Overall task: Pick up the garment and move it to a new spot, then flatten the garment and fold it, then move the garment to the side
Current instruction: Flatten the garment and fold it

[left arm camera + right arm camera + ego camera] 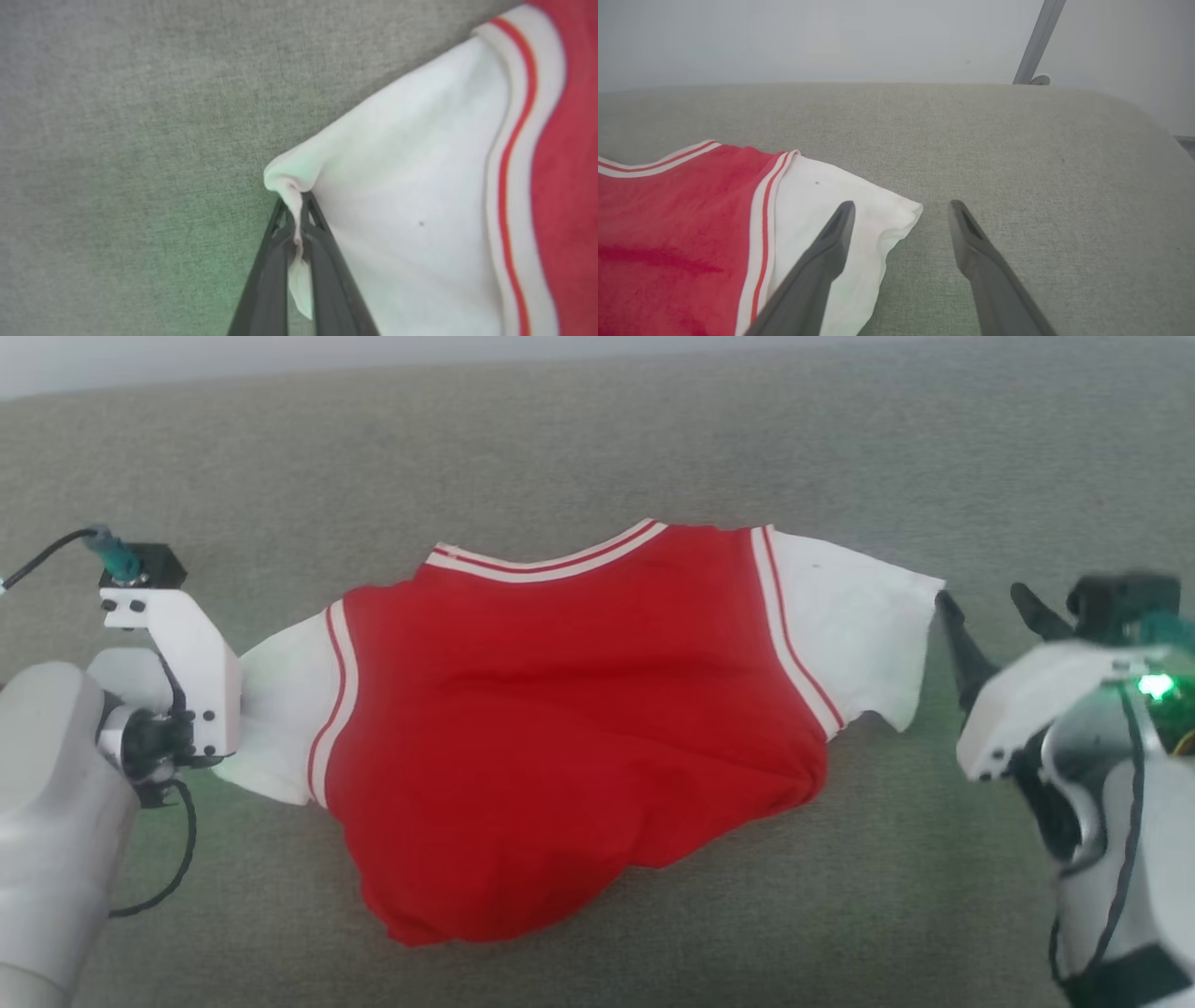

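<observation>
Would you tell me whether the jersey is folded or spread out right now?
Spread out, unfolded: the jersey lies with both white sleeves stretched sideways, though its lower hem is bunched.

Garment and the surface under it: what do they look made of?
The garment: thin, soft fabric, probably synthetic knit, slightly shiny; it wrinkles and pinches into a fold in the left end effector. The surface: matte grey-green woven cloth, upholstery-like, with visible grain.
</observation>
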Robot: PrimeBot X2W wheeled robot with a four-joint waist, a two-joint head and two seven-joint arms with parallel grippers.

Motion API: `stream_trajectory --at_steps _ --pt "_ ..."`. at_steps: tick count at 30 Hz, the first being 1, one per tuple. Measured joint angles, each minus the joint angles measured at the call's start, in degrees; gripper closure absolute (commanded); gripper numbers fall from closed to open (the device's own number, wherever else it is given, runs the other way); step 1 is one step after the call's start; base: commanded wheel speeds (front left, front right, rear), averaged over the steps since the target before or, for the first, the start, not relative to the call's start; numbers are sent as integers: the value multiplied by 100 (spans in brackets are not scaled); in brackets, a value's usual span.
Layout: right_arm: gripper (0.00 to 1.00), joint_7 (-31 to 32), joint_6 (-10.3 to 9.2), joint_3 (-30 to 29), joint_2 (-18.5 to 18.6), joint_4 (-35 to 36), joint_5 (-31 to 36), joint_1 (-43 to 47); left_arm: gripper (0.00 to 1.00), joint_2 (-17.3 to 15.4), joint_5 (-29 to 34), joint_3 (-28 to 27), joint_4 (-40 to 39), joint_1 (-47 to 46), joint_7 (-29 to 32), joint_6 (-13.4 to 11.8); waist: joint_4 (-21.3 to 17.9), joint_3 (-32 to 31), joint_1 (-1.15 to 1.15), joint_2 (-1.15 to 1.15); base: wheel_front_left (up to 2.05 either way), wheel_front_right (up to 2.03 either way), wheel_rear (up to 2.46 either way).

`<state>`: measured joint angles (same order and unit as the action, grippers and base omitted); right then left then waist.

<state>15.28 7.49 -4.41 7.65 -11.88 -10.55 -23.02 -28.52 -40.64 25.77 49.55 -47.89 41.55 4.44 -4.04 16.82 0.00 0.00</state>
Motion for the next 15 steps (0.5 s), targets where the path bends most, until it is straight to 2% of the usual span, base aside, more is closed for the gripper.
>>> stream_trajectory --at_steps 9,15 --pt "0 1775 -1 216 530 -1003 -375 -1110 100 291 107 202 218 -382 -110 90 288 139 0 0 0 0 0" --pt "0 2894 0 246 661 -1875 -511 -1624 100 468 112 288 349 -634 -220 147 482 296 0 0 0 0 0"
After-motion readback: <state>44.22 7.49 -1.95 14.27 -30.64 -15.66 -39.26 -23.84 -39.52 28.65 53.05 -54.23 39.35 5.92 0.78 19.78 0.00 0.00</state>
